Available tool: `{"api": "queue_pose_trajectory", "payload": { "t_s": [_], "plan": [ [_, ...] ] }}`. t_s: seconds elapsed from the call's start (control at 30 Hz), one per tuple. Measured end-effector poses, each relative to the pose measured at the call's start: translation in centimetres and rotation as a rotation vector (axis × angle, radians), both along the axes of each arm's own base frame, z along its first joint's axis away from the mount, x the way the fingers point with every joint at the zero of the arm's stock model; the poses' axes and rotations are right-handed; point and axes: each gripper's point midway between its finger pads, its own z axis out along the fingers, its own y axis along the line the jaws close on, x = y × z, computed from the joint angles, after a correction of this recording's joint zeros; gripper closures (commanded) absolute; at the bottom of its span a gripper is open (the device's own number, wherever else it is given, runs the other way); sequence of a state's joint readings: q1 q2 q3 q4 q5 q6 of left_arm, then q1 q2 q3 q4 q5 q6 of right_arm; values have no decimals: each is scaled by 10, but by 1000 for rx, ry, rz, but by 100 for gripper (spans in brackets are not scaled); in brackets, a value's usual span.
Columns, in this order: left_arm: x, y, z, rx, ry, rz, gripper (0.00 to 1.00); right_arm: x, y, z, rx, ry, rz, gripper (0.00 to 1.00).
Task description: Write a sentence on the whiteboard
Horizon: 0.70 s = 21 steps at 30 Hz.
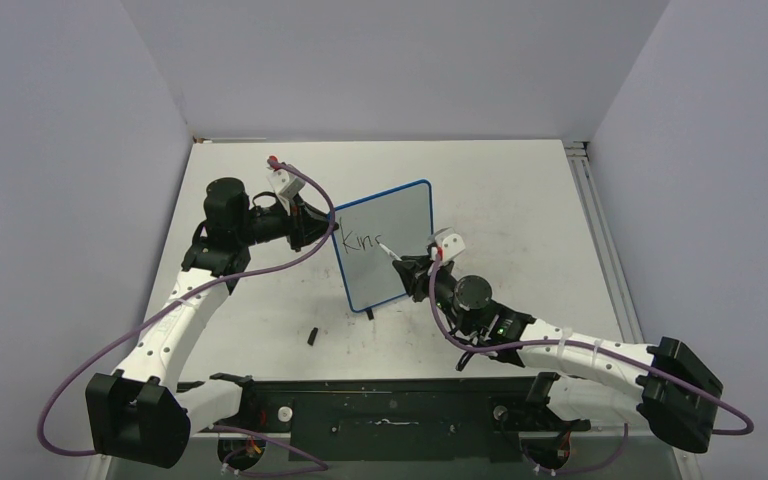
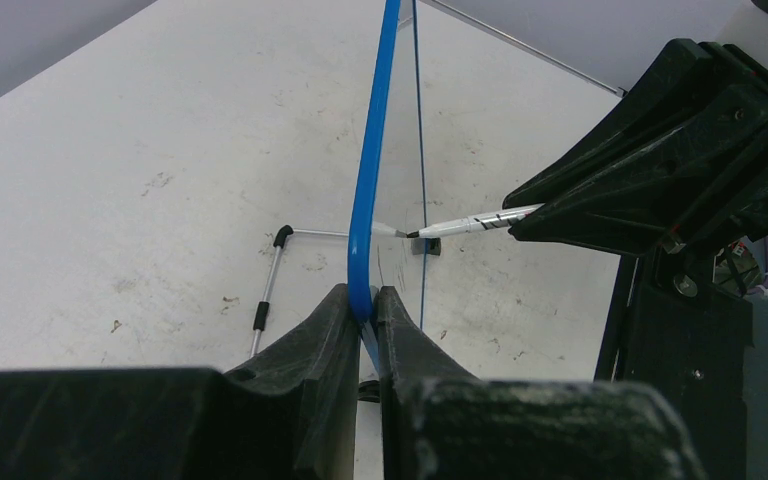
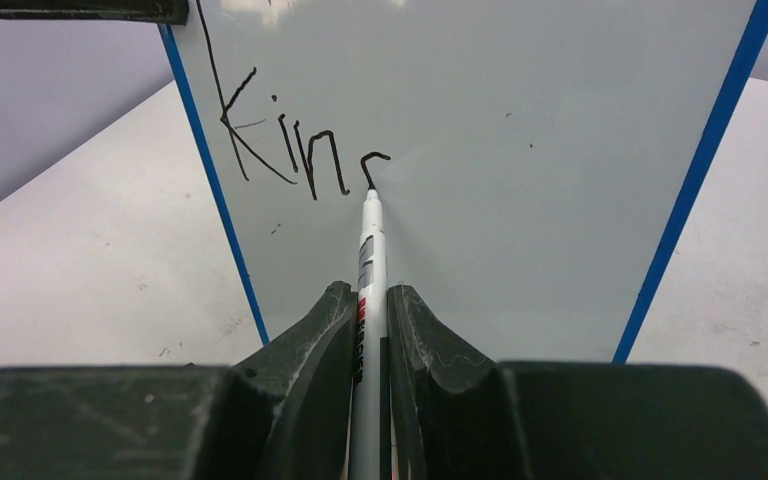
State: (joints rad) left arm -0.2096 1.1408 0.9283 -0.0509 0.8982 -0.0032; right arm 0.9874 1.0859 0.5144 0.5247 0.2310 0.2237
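The left gripper [image 1: 318, 226] clamps the whiteboard [image 1: 392, 212] by its left edge, upright on the table [image 1: 520, 200], with both arms reaching inward. The left wrist view shows the whiteboard edge-on. In the right wrist view, the right gripper [image 3: 370, 300] pinches the marker [image 3: 370, 235], its tip on the sentence [image 3: 290, 150]: "Kin" plus a hook.

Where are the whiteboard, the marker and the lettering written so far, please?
whiteboard [image 1: 400, 215], top external view, bare white face right of the writing.
marker [image 3: 370, 250], right wrist view, white barrel below the tip.
lettering [image 3: 307, 165], right wrist view, left stroke of the n.
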Motion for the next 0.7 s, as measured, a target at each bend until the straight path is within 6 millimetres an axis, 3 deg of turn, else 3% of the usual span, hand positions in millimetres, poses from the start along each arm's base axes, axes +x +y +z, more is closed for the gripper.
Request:
{"api": "queue_pose_trajectory", "payload": {
  "t_s": [0.43,0.7],
  "plan": [
    [0,0,0,0,0,0,100,0,-3,-6,-19,8,-9,95],
    [1,0,0,0,0,1,100,3,-3,3,-22,-18,-17,95]
  ]
}}
